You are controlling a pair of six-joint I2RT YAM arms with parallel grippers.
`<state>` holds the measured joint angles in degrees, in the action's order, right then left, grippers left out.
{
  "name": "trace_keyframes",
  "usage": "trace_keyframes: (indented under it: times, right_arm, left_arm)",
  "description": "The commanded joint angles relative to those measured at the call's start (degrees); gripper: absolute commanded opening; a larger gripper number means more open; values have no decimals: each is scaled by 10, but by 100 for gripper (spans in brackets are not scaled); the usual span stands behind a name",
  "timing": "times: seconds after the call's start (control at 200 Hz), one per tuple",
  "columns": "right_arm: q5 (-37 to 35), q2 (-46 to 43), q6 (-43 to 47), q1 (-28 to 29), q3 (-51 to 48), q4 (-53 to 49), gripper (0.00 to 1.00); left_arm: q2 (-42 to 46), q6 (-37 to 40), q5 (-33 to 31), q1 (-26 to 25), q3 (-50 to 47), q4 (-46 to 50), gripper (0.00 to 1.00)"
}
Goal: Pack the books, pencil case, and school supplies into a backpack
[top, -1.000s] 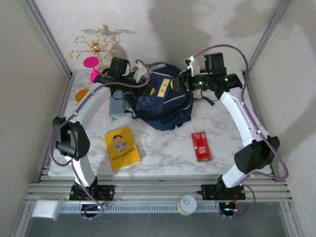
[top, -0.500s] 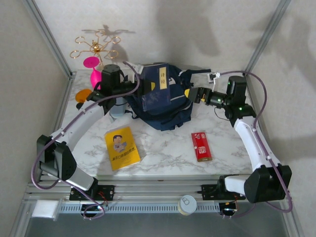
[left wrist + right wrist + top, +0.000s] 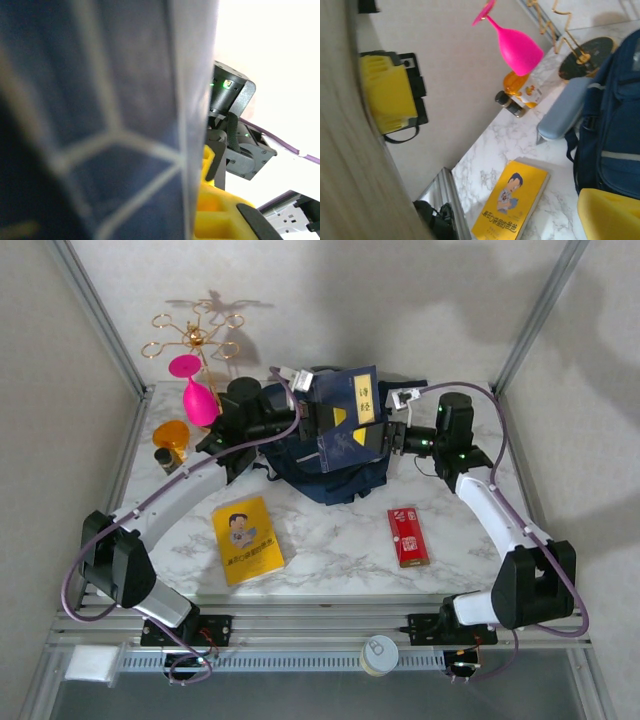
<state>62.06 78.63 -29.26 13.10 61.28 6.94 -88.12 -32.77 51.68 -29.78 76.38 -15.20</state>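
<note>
The navy book (image 3: 352,418) with its yellow label stands tilted above the navy backpack (image 3: 335,478). My left gripper (image 3: 312,420) is shut on the book's left edge. In the left wrist view the cover (image 3: 100,125) lies against my yellow finger (image 3: 222,215). My right gripper (image 3: 380,438) is open at the book's right edge, and its finger (image 3: 610,215) stands well apart from the pale book edge (image 3: 365,165). The yellow book (image 3: 248,540) and the red pack (image 3: 408,536) lie on the table. The grey-blue pencil case (image 3: 565,110) lies beside the backpack. The brown-black book is out of view.
A pink glass (image 3: 195,390) and a gold wire stand (image 3: 200,335) are at the back left. An orange object (image 3: 172,432) and a small dark bottle (image 3: 163,455) sit below them. A white-lidded can (image 3: 380,652) rests on the front rail. Slanted frame posts flank the marble table (image 3: 330,560).
The left gripper has carried the navy book up and to the right over the backpack. The right gripper has moved left to the book's right edge.
</note>
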Motion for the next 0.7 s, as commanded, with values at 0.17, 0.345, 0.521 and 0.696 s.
trace_keyframes:
  times: [0.17, 0.345, 0.521, 0.696]
  right_arm:
    - [68, -45, -74, -1, -56, 103, 57]
    - [69, -68, -76, -5, -73, 109, 38]
    - [68, -70, -74, -16, -79, 99, 18]
    - [58, -74, -69, -18, -72, 86, 1]
  left_arm:
    - [-16, 61, -4, -7, 59, 51, 0]
    - [-30, 88, -12, 0, 78, 92, 0]
    - [-30, 92, -8, 3, 80, 93, 7]
    - [-30, 93, -7, 3, 84, 96, 31]
